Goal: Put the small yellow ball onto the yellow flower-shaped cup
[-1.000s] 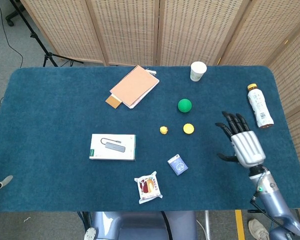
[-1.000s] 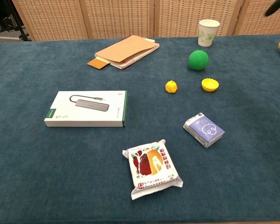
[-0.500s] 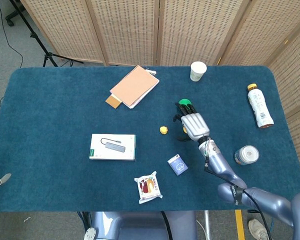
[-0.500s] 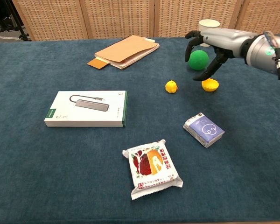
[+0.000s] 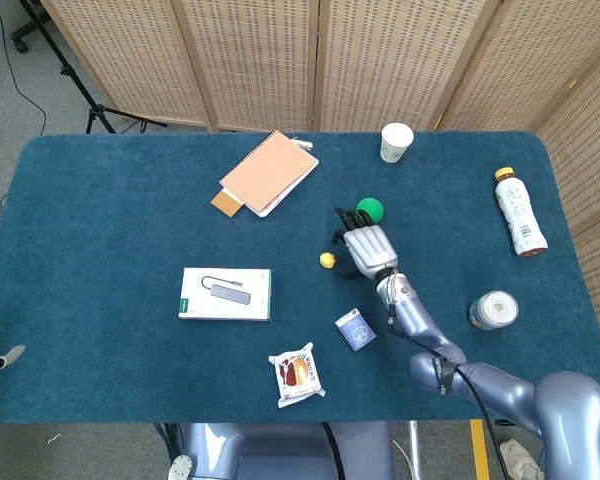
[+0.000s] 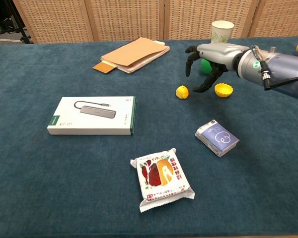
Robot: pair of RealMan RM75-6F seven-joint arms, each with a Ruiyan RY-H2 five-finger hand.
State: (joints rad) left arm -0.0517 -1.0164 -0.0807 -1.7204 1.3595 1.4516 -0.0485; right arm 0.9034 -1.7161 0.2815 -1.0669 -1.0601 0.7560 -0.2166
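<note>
Non-task items on blue tablecloth [image 5: 100, 220]: orange notebook [image 5: 268, 171], paper cup [image 5: 397, 141], green ball [image 5: 371, 209], white boxed adapter [image 5: 225, 293], small blue pack [image 5: 355, 329], snack packet [image 5: 296, 374], bottle [image 5: 520, 213] lying flat, tin can [image 5: 494, 310].

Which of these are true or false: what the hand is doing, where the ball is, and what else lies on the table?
1. The right hand already holds the small yellow ball. False: the ball lies on the table beside the open hand.
2. The yellow flower-shaped cup has nothing in it. True.
3. The green ball is on the notebook. False: it lies on the cloth behind the hand.
4. A paper cup stands upright at the far edge. True.
</note>
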